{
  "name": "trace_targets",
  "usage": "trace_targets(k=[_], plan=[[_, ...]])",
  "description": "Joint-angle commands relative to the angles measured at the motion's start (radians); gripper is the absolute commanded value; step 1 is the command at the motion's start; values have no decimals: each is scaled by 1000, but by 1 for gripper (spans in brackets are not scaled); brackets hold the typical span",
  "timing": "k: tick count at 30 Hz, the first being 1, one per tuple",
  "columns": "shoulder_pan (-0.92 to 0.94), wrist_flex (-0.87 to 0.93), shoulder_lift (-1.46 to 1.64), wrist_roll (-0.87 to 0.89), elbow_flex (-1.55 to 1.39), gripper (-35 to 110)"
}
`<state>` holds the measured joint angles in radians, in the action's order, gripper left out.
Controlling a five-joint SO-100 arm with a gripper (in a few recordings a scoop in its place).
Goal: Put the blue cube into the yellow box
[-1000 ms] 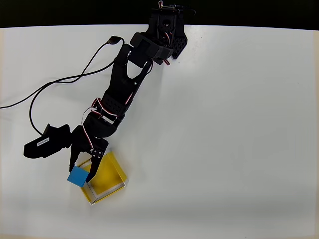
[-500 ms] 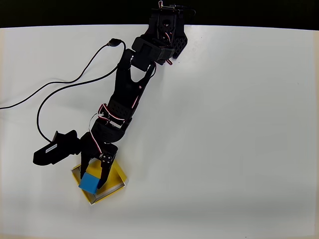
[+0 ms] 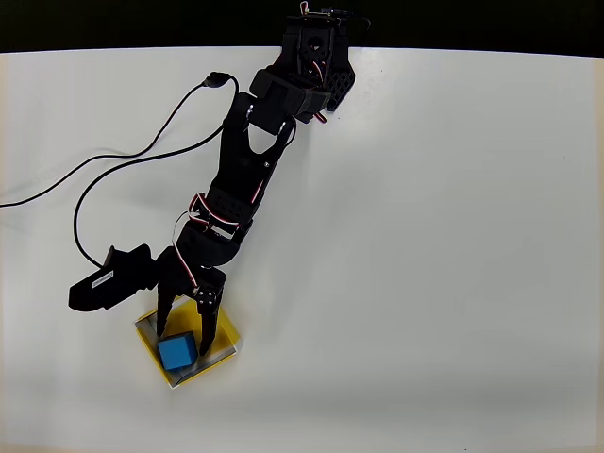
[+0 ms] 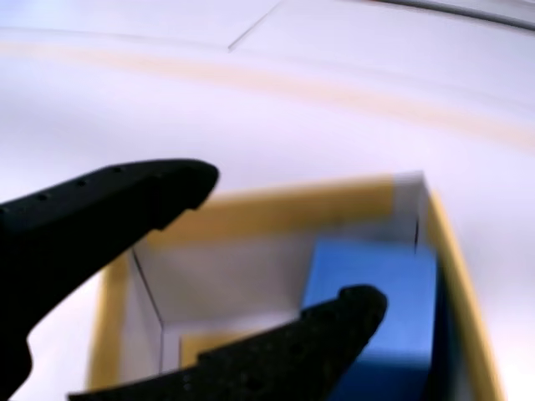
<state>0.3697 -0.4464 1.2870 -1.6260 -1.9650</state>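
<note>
The blue cube (image 3: 176, 352) lies inside the yellow box (image 3: 212, 366) near the table's lower left in the overhead view, toward the box's lower-left side. My black gripper (image 3: 183, 338) hangs over the box, open, one finger on each side of the cube. In the wrist view the cube (image 4: 376, 267) rests on the box floor against the right wall, partly behind the lower finger. The box (image 4: 292, 200) shows pale inner walls there, blurred. A wide gap separates the two fingers of the gripper (image 4: 288, 241).
The black arm runs from its base (image 3: 316, 57) at the table's far edge down to the box. A black cable (image 3: 123, 156) loops across the upper left of the white table (image 3: 425, 245). The wrist camera housing (image 3: 109, 278) juts out left of the gripper.
The gripper carried the cube from the box's left edge to over the box, then opened. The cube now sits lower, inside the box.
</note>
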Motion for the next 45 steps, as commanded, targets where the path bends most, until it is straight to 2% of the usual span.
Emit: trace_targets(k=[1,8,14,21,34,45], plan=[[-40,66,299,15,15,27],[-161,259,657,44,-138,16],[-295,425,996,11,-413,9],[-422,603,1368,-35,-758,7],[-448,879,1819,-81,-1163,0],[-425,1497,2059,-78,-1180,0]])
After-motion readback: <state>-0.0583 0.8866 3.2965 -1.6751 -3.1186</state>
